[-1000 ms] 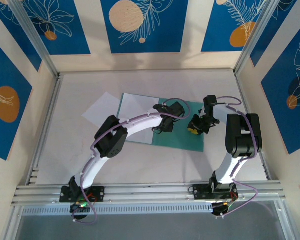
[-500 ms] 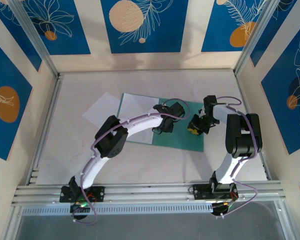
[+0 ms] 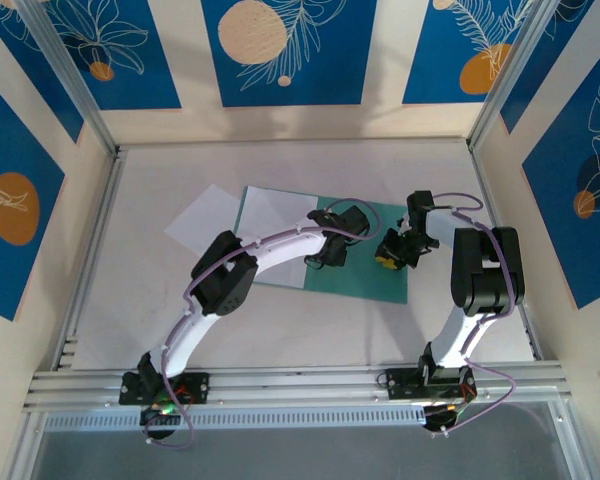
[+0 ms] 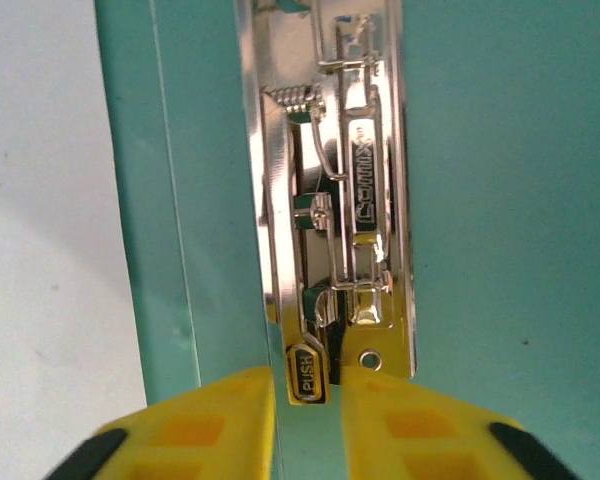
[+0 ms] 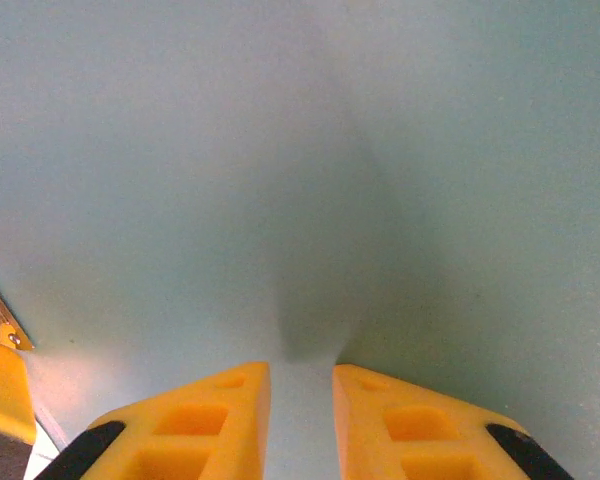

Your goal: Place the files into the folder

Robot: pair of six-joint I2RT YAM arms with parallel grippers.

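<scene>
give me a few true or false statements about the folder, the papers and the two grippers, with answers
1. The folder lies open on the table. True.
2. The left gripper has its jaws either side of the PUSH tab of the clip. True.
3. The right gripper holds a white sheet. False: nothing sits between its jaws, which point at bare teal folder.
4. Both sheets lie off the folder. False: one sheet lies on its left leaf, the other sheet on the table beside it.

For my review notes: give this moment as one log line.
left gripper: jaws straddling clip tab | right gripper: over folder | one sheet on folder
</scene>
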